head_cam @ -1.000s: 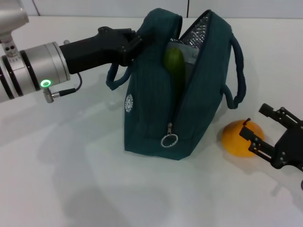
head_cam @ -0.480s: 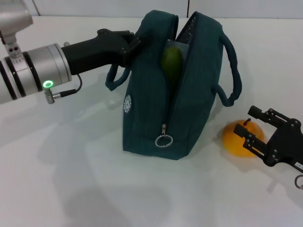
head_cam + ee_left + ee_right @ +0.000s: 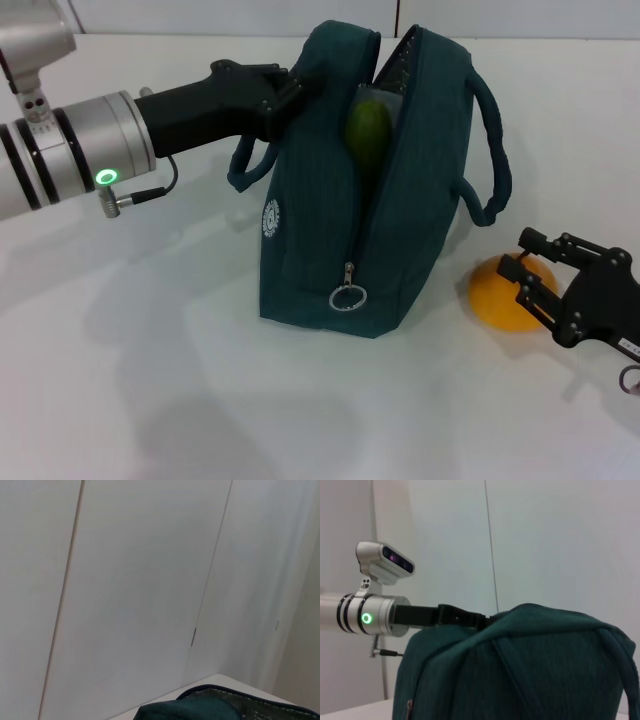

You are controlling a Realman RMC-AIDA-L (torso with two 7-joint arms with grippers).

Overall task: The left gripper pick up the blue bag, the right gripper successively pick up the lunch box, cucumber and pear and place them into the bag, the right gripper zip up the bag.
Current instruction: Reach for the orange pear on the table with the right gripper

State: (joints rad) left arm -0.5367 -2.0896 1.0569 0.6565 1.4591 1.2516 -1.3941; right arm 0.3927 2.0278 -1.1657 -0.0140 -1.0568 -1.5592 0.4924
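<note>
Between the spread fingers of the right gripper [image 3: 528, 280] sits the pear [image 3: 505, 293] (ungrasped); cucumber [image 3: 368, 131] bagged; left gripper [image 3: 283, 95] clamps the blue bag [image 3: 330, 230]; zipping remains.

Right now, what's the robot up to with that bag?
It is packing food into the blue bag, which stands on the table. The left gripper holds the bag's top edge, keeping it open. The cucumber pokes out of the unzipped opening. The right gripper is open and closing in around the pear, which sits on the table beside the bag.
</note>
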